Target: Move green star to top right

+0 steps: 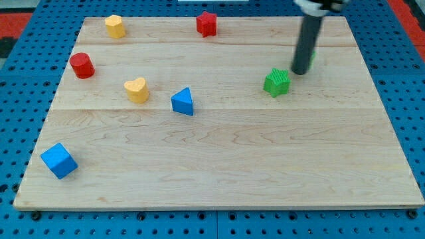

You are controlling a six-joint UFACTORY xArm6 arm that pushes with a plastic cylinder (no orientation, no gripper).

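The green star (276,82) lies on the wooden board (219,172), right of centre in the upper half. My tip (300,72) rests on the board just to the upper right of the star, very close to it; I cannot tell whether they touch. The dark rod rises from the tip to the view's top edge. A thin sliver of green (313,62) shows along the rod's right side; what it belongs to is hidden.
A red star (206,23) and a yellow block (115,26) sit near the top edge. A red cylinder (82,65), a yellow heart (136,89) and a blue triangle (182,101) lie at left and centre. A blue cube (59,160) is at the bottom left.
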